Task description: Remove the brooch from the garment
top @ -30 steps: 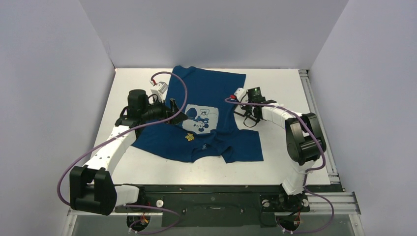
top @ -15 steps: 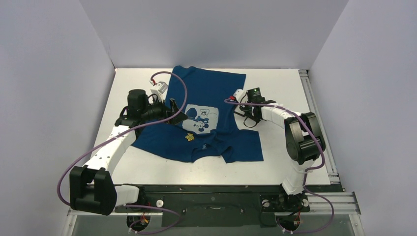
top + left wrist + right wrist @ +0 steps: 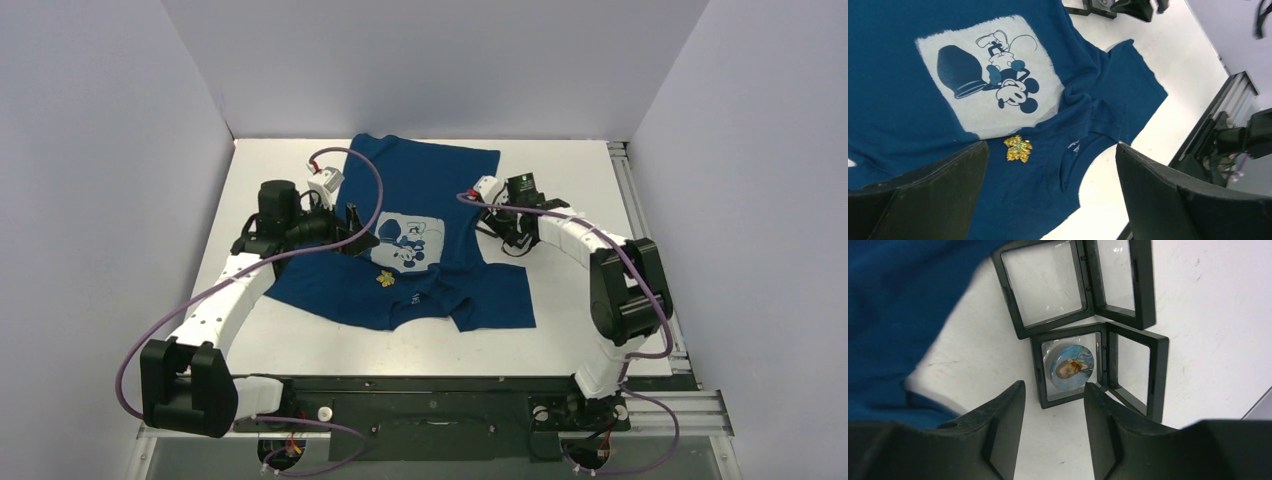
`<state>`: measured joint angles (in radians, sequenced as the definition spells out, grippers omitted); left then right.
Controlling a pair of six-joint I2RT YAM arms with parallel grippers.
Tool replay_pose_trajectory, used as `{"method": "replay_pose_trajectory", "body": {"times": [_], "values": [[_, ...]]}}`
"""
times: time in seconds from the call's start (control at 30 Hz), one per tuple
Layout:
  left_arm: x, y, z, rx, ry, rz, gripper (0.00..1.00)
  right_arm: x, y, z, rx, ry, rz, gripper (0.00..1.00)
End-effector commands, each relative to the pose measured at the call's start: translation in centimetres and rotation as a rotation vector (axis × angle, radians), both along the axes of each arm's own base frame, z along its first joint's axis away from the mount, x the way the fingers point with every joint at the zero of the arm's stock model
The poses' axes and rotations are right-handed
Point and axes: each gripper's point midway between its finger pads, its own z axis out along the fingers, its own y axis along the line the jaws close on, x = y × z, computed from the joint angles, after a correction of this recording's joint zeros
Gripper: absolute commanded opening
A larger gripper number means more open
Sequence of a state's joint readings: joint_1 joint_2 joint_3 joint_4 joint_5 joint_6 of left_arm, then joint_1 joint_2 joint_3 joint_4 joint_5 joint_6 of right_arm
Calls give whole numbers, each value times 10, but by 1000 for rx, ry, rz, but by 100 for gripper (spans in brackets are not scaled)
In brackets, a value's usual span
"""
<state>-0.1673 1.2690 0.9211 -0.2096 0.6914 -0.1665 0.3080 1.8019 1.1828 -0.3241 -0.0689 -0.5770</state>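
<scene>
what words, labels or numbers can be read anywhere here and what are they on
No text is readable in any view.
T-shirt: small pale mark inside the collar, too small to read.
Square print: cartoon mouse only, no words.
Round badge in the black display case: picture, no lettering visible.
Gold brooch: none.

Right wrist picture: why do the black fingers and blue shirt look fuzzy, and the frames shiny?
Right wrist view: the fingers and shirt sit close to the lens, so they blur; light glares off the clear frames. Left wrist view: the brooch looks sharp.
</scene>
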Motion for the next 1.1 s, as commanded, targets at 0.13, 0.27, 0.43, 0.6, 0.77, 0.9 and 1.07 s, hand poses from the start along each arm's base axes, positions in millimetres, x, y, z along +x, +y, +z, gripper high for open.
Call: {"method": "replay_pose_trajectory", "body": {"times": [0.13, 0.27, 0.43, 0.6, 0.77, 0.9, 1.07], "values": [[6, 19, 1, 165, -119, -103, 96, -22, 51, 99, 317, -76, 56, 49], [-5, 12, -16, 79, 9, -146, 98, -50, 87, 116, 473, -16, 103, 49], [-12, -1, -41, -77, 173, -92, 78, -82, 137, 118, 647, 86, 148, 46], [-11, -6, -63, -163, 267, -39, 57, -93, 175, 109, 747, 185, 155, 39], [-12, -10, -91, -209, 378, 6, 47, -99, 211, 93, 797, 283, 170, 32], [-10, -8, -120, -200, 468, 42, 41, -109, 233, 81, 813, 339, 189, 29], [-6, -8, -138, -194, 522, 64, 39, -120, 253, 73, 823, 377, 215, 25]]}}
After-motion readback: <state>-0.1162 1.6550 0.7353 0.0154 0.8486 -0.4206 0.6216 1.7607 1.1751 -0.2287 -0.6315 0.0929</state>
